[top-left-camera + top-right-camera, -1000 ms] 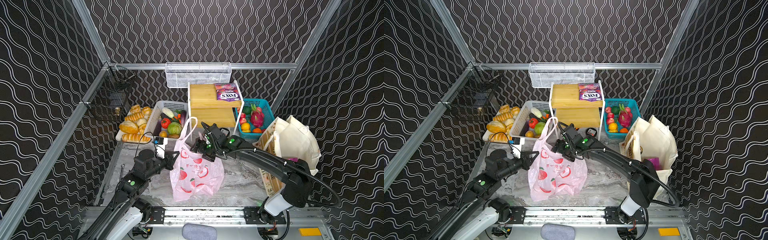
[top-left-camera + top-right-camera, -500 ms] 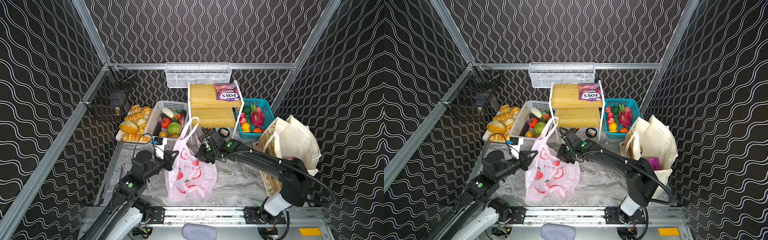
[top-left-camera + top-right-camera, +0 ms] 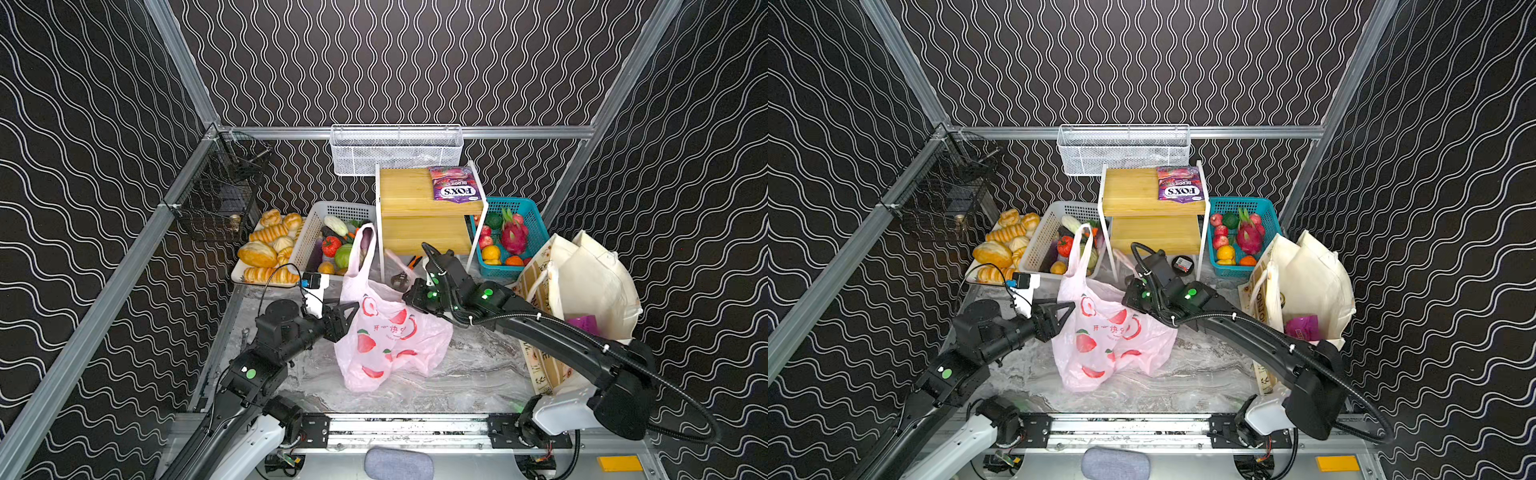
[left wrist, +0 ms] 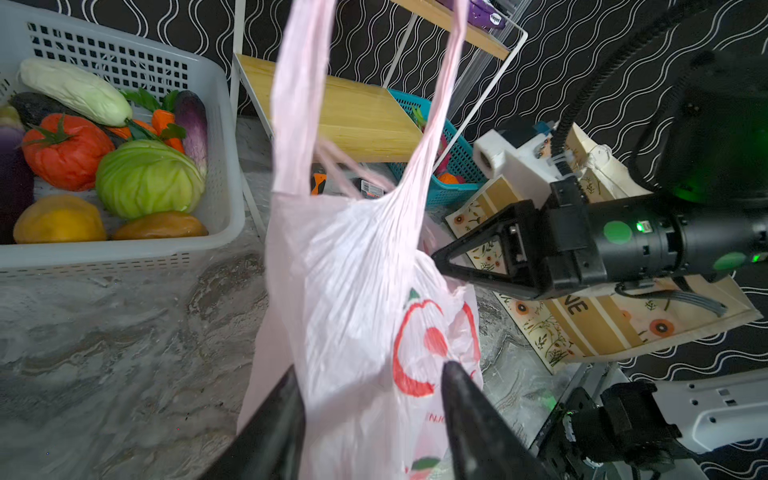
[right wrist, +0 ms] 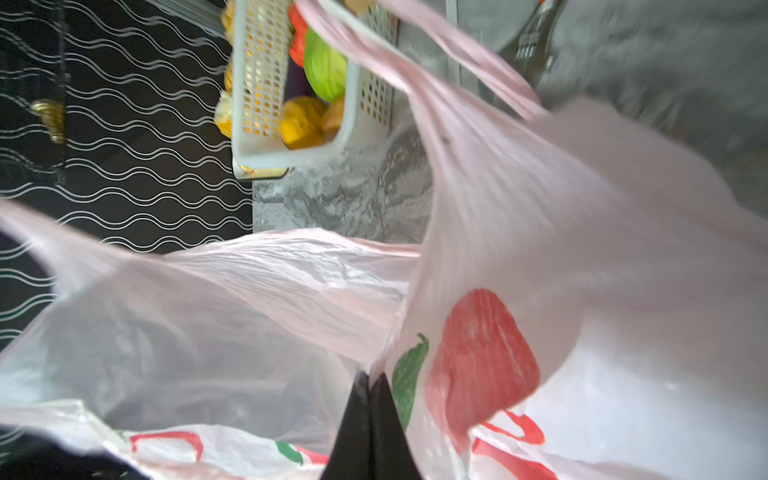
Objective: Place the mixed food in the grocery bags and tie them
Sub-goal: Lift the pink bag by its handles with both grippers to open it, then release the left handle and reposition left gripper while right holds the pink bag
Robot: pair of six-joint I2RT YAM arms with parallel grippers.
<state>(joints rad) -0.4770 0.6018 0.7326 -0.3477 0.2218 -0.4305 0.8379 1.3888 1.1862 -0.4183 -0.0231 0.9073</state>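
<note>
We can partly see inside the pink plastic bag (image 3: 390,332). Its handles (image 5: 478,58) blur in the right wrist view, whose edge crops the right end effector (image 5: 370,384).

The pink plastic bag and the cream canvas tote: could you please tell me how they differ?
The pink plastic bag is thin, translucent and apple-printed; the canvas tote is opaque cream cloth. The pink plastic bag sits centrally; the canvas tote stands far right. Both are soft bags with loop handles.

Lab test cell — aluminium frame (image 3: 519,132), wavy-patterned walls (image 3: 395,62), arm-base rail (image 3: 407,426).
</note>
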